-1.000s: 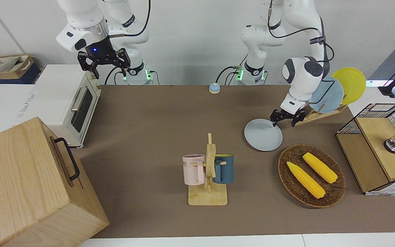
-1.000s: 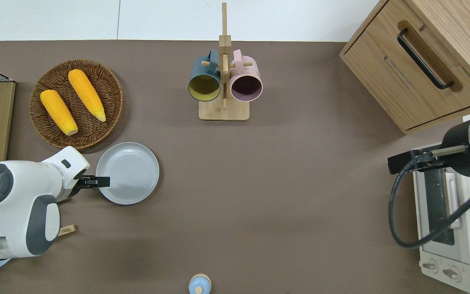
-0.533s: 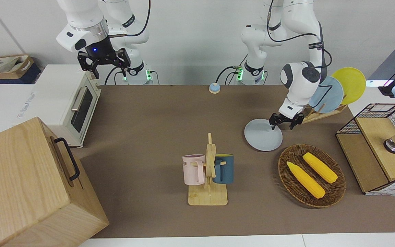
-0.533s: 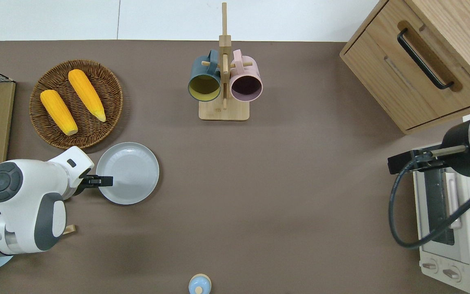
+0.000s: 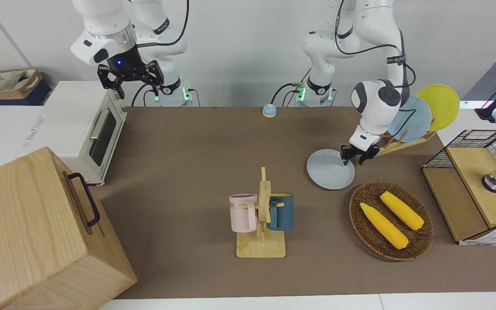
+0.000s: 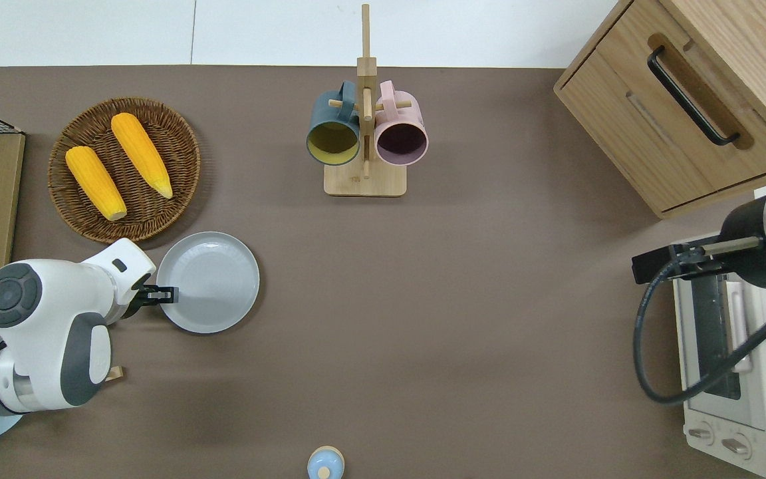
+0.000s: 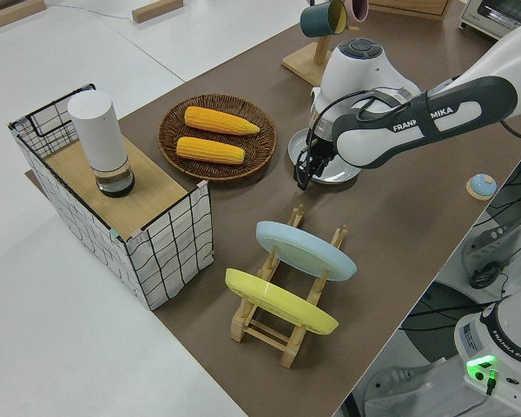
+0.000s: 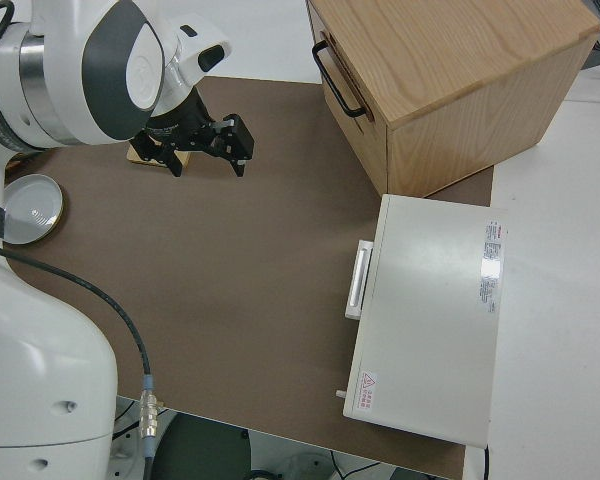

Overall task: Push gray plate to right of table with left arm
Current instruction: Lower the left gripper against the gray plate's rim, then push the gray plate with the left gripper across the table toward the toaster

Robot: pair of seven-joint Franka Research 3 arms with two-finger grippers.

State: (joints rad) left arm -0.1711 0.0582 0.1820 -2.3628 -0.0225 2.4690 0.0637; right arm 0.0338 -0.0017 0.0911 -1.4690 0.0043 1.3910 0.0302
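The gray plate (image 5: pixel 330 169) lies flat on the table (image 5: pixel 196 172) toward the left arm's end, and also shows in the overhead view (image 6: pixel 208 282). My left gripper (image 5: pixel 353 162) is low at the plate's rim on the side toward the left arm's end of the table (image 6: pixel 169 293). Its two fingers stand apart, holding nothing, and one fingertip (image 5: pixel 345 161) is at the rim. In the left side view the gripper (image 7: pixel 302 174) hides part of the plate (image 7: pixel 340 170). My right arm is parked, its gripper (image 5: pixel 136 88) open and empty.
A wicker basket (image 5: pixel 352 211) with two corn cobs sits next to the plate, farther from the robots. A rack holds a sky-blue plate (image 5: pixel 413 118) and a yellow plate (image 5: pixel 439 103). A mug stand (image 5: pixel 261 246) is near the middle of the table, and a toaster oven (image 5: pixel 84 125) and a wooden cabinet (image 5: pixel 28 232) stand toward the right arm's end.
My left arm has shifted a little and its gripper has turned and settled at the plate's rim. The gray plate has not moved. The right arm is still.
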